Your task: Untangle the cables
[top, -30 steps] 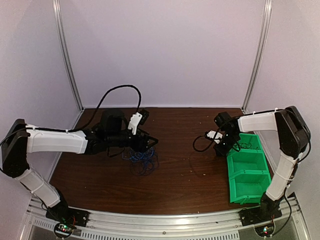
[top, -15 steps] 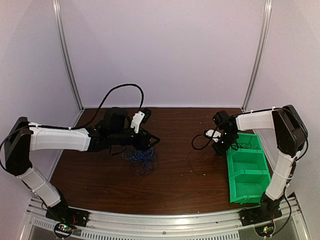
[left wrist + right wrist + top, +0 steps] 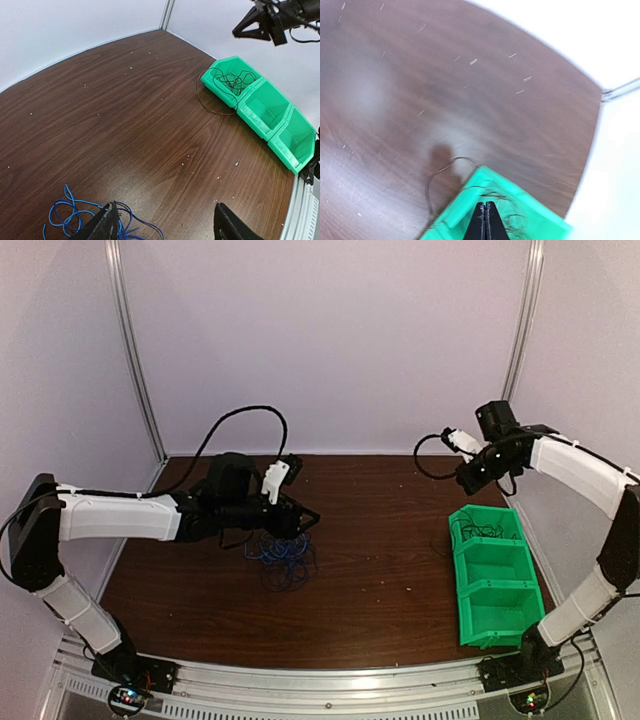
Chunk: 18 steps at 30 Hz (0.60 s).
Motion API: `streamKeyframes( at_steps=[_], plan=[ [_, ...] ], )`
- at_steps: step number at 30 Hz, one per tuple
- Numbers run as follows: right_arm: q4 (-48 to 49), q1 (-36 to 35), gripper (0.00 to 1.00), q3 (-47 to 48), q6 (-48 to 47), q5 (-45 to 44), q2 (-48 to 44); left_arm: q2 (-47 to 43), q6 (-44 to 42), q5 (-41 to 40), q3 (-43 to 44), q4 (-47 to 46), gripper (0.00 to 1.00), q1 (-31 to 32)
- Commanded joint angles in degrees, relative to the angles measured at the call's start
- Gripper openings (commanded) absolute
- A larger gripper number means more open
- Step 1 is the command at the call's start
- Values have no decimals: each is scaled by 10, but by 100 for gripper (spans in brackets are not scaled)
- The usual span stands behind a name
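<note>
A loose tangle of blue cables [image 3: 285, 562] lies on the brown table left of the middle; it also shows in the left wrist view [image 3: 75, 220]. My left gripper [image 3: 300, 524] hovers just above its far edge, open and empty [image 3: 167, 227], with one fingertip [image 3: 106, 225] over the blue loops. A thin black cable [image 3: 483, 530] lies in the far compartment of the green bin [image 3: 497, 612], and one loop hangs out onto the table [image 3: 206, 97]. My right gripper [image 3: 466, 480] is raised above the bin, shut and empty [image 3: 486, 220].
The green bin [image 3: 277, 131] has three compartments and stands along the right edge of the table; the two near ones hold nothing. White walls and metal posts enclose the table. My left arm's thick black cable arcs above the back left.
My right gripper has risen up and back from the bin's far compartment, leaving the black cable in it. My left gripper stays over the blue tangle.
</note>
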<state>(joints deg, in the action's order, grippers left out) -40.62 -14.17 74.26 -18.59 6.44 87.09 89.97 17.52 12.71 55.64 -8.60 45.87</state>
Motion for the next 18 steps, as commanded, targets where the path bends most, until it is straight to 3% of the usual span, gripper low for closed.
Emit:
streamKeyframes(
  at_steps=[1,3,7,11,18],
  plan=[
    [-25,51,0,-5,-26,2,-26,2,8,-5,-1,-21,66,3],
    [-37,61,3,-25,-34,22,-24,7,14,4,-2,-23,66,3],
    [-84,44,26,-62,-99,138,-53,8,14,5,-11,-34,66,3],
    [-87,-30,36,-103,-191,59,-106,11,14,1,-16,-36,66,3],
    [-87,-85,37,-138,-271,-97,-86,31,23,11,-13,-51,66,3]
  ],
)
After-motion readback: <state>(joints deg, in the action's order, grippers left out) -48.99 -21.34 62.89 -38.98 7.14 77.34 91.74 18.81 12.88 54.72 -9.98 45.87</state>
